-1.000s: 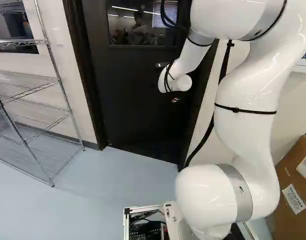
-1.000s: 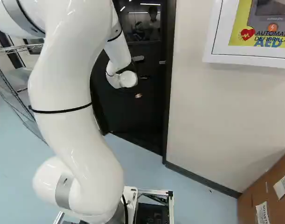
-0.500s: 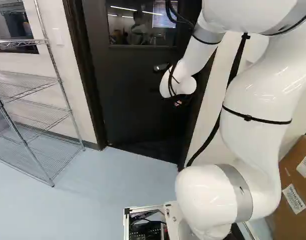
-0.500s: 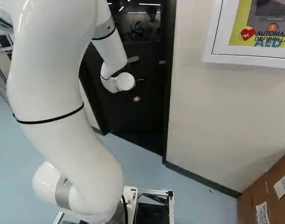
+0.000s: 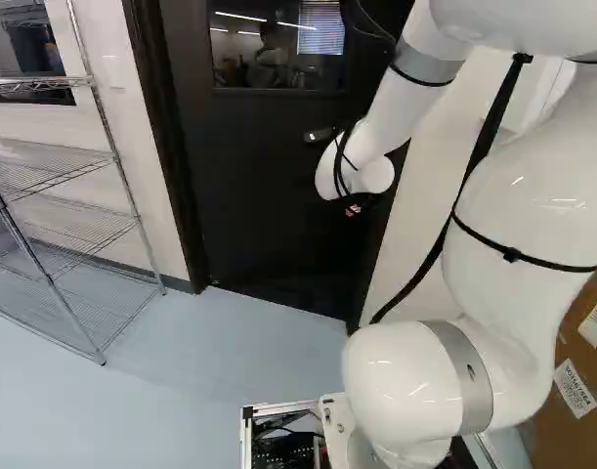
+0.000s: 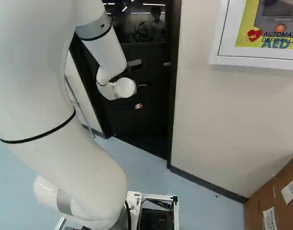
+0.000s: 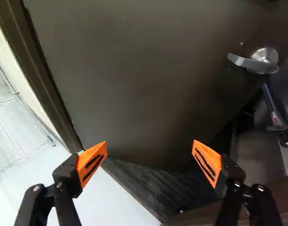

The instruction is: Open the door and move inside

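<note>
1. Door (image 5: 259, 176). Dark, set straight ahead of the base. In the wrist view it appears ajar, swung away from the arm (image 5: 513, 225), with a strip of the room beyond showing past its free edge.
2. Claw (image 7: 150, 148). Released: its orange pads (image 7: 92, 162) stand wide apart, with nothing gripped between them. It faces the lower part of the door; the lever (image 7: 254, 63) lies ahead and off to one side, out of its grasp.
3. Progress. Unlatching appears done, judging by the visible opening. Widening the door and driving through remain; the base is on the near side of the threshold (image 7: 144, 183). A push on the door, followed by a slow advance, seems the likely next step. The door could swing back against the arm or base if left unsupported.
4. Wrist view only. The lever shows clearly, as do the door's free edge and the space behind it. In the base views the opening is hard to make out.
5. Base views only. The window (image 5: 269, 49) in the upper door is visible. The left base view gives the wire rack (image 5: 44, 225) broadly; the right base view adds the wall cabinet (image 6: 254, 58), absent from the wrist view.
</note>
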